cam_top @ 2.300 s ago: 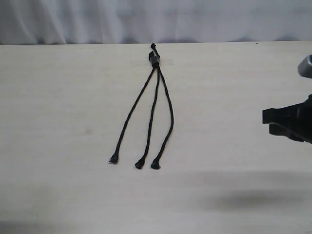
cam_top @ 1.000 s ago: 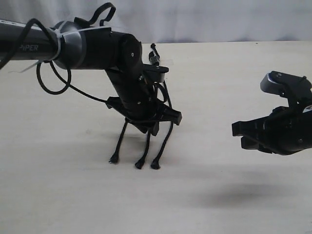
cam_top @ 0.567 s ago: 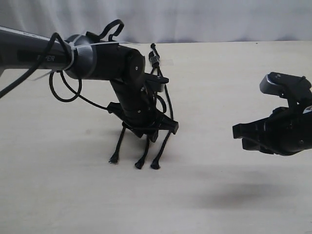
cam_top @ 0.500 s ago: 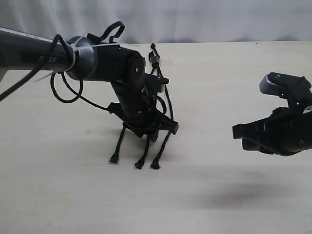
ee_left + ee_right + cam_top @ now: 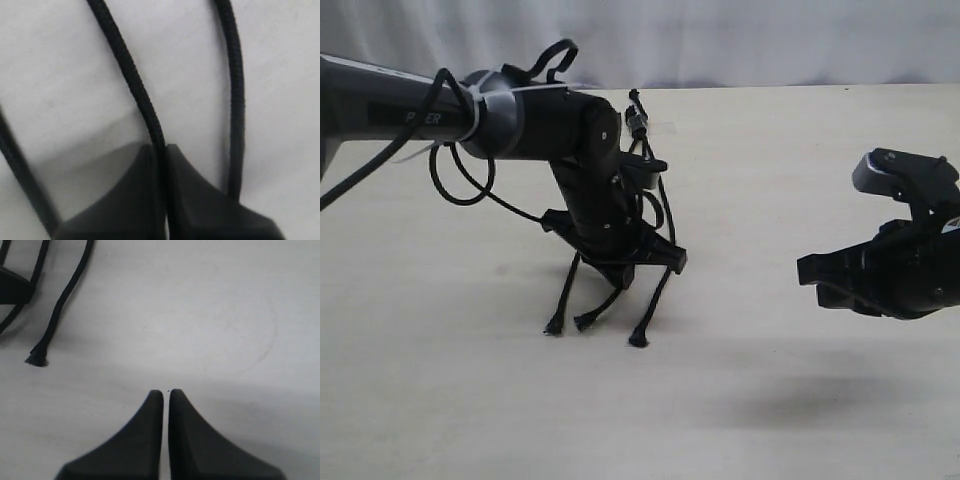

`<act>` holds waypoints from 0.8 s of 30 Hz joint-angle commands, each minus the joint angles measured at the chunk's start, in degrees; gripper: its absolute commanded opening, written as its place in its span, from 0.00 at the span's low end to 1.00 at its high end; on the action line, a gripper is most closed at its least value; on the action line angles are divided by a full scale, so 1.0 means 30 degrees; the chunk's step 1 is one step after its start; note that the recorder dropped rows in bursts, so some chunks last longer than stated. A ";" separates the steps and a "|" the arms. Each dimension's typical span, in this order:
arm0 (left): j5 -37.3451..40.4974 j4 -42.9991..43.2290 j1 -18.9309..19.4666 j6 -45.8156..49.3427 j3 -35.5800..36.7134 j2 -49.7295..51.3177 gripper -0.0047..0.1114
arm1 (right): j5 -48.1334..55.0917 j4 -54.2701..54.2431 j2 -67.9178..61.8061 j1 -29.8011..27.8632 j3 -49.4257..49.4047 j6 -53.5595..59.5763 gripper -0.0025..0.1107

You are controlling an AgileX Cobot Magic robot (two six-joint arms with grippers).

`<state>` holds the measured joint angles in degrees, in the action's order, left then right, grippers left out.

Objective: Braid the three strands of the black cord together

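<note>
The black cord lies on the pale table (image 5: 780, 170), its bound knot (image 5: 638, 123) at the far end and the three strands running toward the near edge. My left gripper (image 5: 626, 276) stands over their middle, shut on the middle strand (image 5: 134, 85), whose tip (image 5: 584, 322) is swung to the left. The left strand's tip (image 5: 553, 328) and the right strand's tip (image 5: 638, 340) rest on the table. The right strand (image 5: 65, 295) also shows in the right wrist view. My right gripper (image 5: 806, 270) hovers far to the right, shut and empty (image 5: 166, 392).
The left arm's thick black cables (image 5: 455, 185) loop beside the arm, above the table. A white curtain (image 5: 740, 40) hangs behind the table's far edge. The right arm casts a shadow (image 5: 800, 400) on the near table surface.
My left gripper has closed on the middle strand, and that strand's tip has swung left toward the left strand's tip. The right arm has moved a little down and sideways.
</note>
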<state>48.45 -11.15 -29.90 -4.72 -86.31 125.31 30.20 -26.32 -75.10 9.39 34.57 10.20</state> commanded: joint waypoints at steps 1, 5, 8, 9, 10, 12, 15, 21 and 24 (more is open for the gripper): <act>0.1849 0.0783 -0.0024 0.0061 -0.1254 -0.1157 0.04 | -0.0255 0.0136 -0.0035 0.0045 -0.0081 0.0216 0.06; 0.2441 0.3093 0.0257 -0.0103 -0.1272 -0.2408 0.04 | -0.0255 0.0136 -0.0035 0.0045 -0.0081 0.0216 0.06; 0.3096 0.3473 0.1072 -0.0103 -0.1158 -0.2620 0.04 | -0.0212 0.0136 -0.0035 0.0045 -0.0081 0.0216 0.06; 0.3096 0.3473 0.1356 -0.0103 -0.1003 -0.2620 0.04 | -0.0212 0.0136 -0.0035 0.0045 -0.0081 0.0216 0.06; 0.3038 0.3473 0.1703 -0.0103 -0.0832 -0.2620 0.04 | -0.0173 0.0136 -0.0035 0.0045 -0.0081 0.0216 0.06; 0.2623 0.3473 0.2326 -0.0103 -0.0132 -0.2620 0.04 | -0.0095 0.0136 -0.0035 0.0045 -0.0081 0.0216 0.06; 0.1852 0.3473 0.3045 -0.0103 0.1059 -0.2620 0.04 | -0.0058 0.0136 -0.0035 0.0045 -0.0081 0.0216 0.06; -0.0332 0.3273 0.3396 -0.0103 0.3635 -0.2620 0.04 | -0.0009 0.0002 -0.0035 0.0045 -0.0081 0.0216 0.06; -0.1930 0.2394 0.3396 -0.0064 0.4859 -0.2620 0.04 | -0.0009 0.0002 -0.0035 0.0045 -0.0081 0.0216 0.06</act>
<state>45.20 -1.60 -19.83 -4.72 -74.55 117.83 30.09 -26.32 -75.10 9.39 34.57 10.31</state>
